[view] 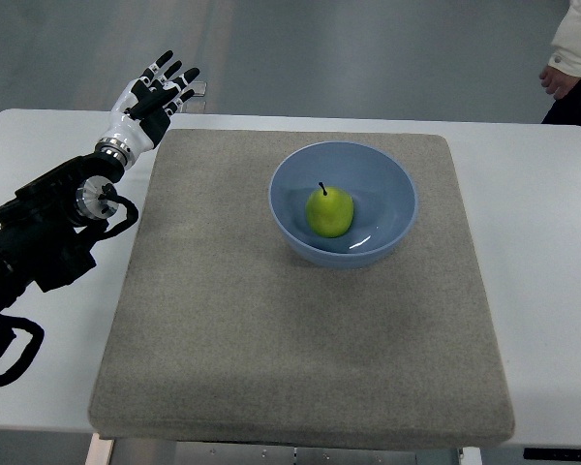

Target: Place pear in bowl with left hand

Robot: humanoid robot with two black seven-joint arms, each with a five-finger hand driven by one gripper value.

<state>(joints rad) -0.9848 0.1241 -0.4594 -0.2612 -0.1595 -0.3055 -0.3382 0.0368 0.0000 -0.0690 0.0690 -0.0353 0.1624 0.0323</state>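
I see the green pear [329, 211] sitting stem-up inside the blue bowl [392, 184], a little toward the bowl's 7 o'clock side, resting on the bottom and touching nothing else, so I judge the placement done. The bowl stands on the grey felt mat [271, 339], toward the mat's 1 o'clock region, and the mat gives it a soft surface that should resist sliding on the white table [542, 291]. My left hand [153, 97] is up at about 10 o'clock from the bowl, well apart from it, past the mat's far left corner, fingers spread and carrying nothing. That reads to me as a hand clear of the work. My right hand is out of view. A person's hand and sleeve [566, 58] show at the 2 o'clock corner, away from the bowl.
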